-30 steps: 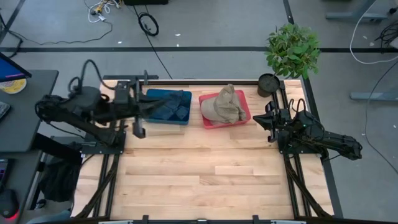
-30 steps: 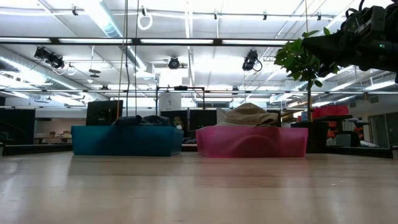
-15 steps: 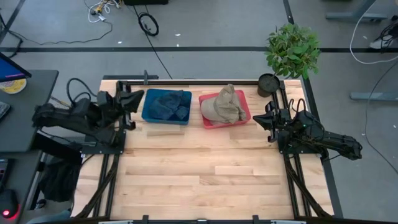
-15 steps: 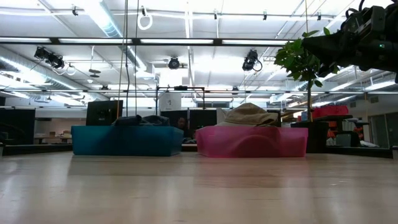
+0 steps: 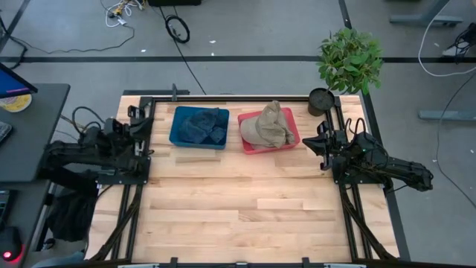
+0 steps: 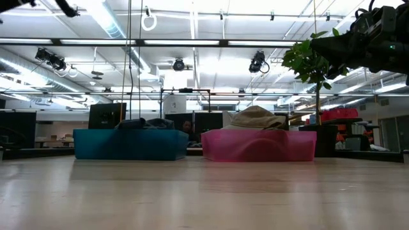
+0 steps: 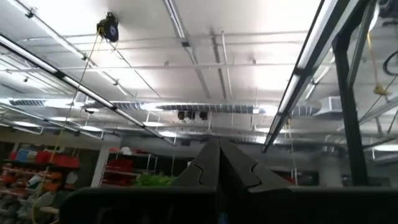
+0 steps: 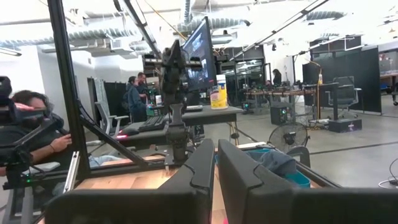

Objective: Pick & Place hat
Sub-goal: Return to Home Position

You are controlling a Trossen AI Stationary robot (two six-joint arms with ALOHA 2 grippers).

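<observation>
Wood table (image 5: 245,201): blue caps (image 5: 199,126) in blue bin (image 5: 178,143), brown cap (image 5: 266,126) in pink bin (image 5: 294,141), upper middle. At side edges, left gripper (image 5: 141,123) and right gripper (image 5: 316,141), fingers closed, empty. Sorting looks done.

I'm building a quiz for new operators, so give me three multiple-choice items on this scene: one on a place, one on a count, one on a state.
1. Where does the brown cap lie?
A) in the blue bin
B) on the bare table
C) in the pink bin

2. How many bins stand on the table?
A) two
B) three
C) one

3. What state is the left gripper in?
A) clamped on a cap
B) shut, holding nothing
C) wide open inside a bin

Answers:
1 C, the cap fills the pink bin.
2 A, only the blue and pink bins stand there, side by side.
3 B, the left wrist view shows it closed with nothing in it.
</observation>
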